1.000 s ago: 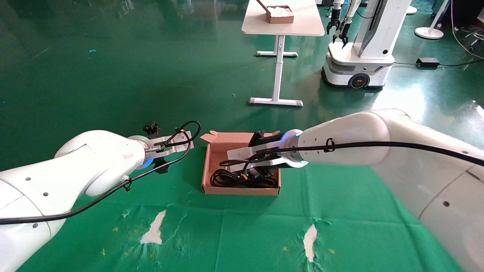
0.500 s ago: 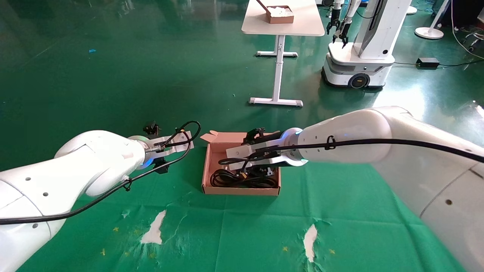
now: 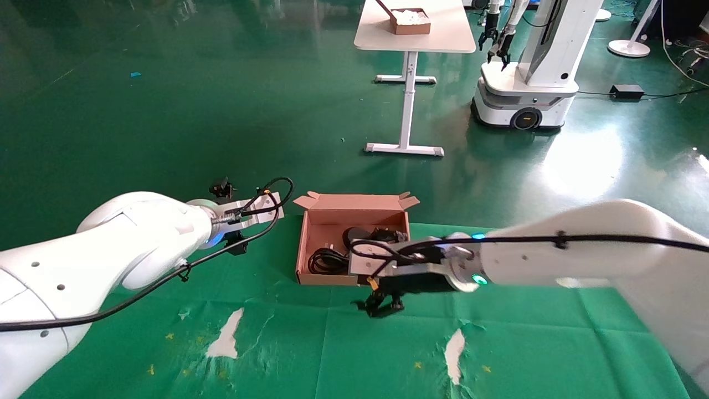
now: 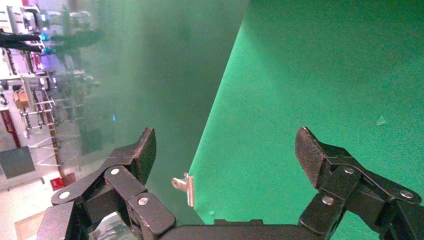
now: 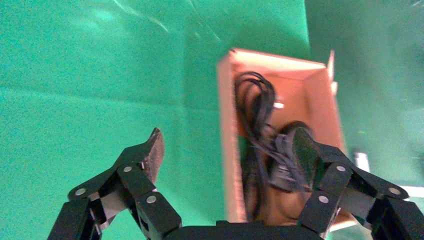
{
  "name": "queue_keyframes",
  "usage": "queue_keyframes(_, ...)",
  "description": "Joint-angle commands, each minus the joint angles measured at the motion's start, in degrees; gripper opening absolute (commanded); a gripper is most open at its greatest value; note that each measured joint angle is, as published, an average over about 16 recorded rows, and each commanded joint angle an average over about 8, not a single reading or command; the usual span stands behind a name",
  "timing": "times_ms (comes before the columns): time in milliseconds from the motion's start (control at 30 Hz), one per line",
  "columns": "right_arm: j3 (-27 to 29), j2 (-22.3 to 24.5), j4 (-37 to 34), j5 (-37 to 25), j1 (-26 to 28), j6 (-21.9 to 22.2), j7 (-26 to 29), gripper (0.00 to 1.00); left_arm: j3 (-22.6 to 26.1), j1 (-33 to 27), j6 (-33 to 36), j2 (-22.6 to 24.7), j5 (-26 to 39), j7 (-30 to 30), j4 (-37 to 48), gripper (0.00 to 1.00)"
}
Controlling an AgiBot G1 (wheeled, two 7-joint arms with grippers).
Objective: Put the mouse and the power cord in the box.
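The brown cardboard box point(image 3: 354, 200) stands open on the green cloth, its tabbed lid raised at the far side. Inside it lie the looped black power cord point(image 3: 325, 259) and the black mouse point(image 3: 359, 235). My right gripper point(image 3: 382, 306) hangs open and empty just outside the box's near wall. The right wrist view shows the open right gripper point(image 5: 227, 145) straddling that wall of the box point(image 5: 227, 125), with the power cord point(image 5: 255, 107) and the mouse point(image 5: 287, 162) beyond it. My left gripper point(image 3: 229, 217) is parked left of the box, and in its own view the left gripper point(image 4: 226, 142) is open over bare cloth.
The green cloth has torn white patches point(image 3: 227, 332) near the front. A metal clip point(image 4: 186, 187) holds the cloth's edge. On the floor beyond stand a white table point(image 3: 412, 39) carrying a smaller brown box point(image 3: 410, 21) and another robot point(image 3: 526, 83).
My right gripper has drawn back from over the box to its near side. The mouse now shows lying in the box. The left arm has not moved.
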Motion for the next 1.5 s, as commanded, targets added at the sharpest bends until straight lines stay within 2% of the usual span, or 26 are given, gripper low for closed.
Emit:
queue_keyframes(33, 1.78, 1.47, 1.24, 2.02, -1.33, -1.41, 0.38, 1.00, 0.03, 0.00, 0.04, -0.02, 0.08, -0.12, -0.09, 1.00)
queue_keyframes(533, 15.01, 12.44, 10.50, 17.10, -11.24, -11.93, 3.18, 1.00, 0.13, 0.01, 0.16, -0.11, 0.30, -0.51, -0.38, 1.00)
queue_keyframes(667, 18.54, 15.36, 12.96, 21.11, -13.87, -14.74, 3.93, 1.00, -1.25, 0.79, 1.11, -0.90, -1.61, 0.43, -1.19, 1.00)
queue_keyframes(1500, 39.37, 32.62, 27.52, 44.84, -29.46, -31.30, 8.34, 1.00, -29.66, 16.38, 20.95, -17.40, -40.46, 20.00, -17.59, 1.00)
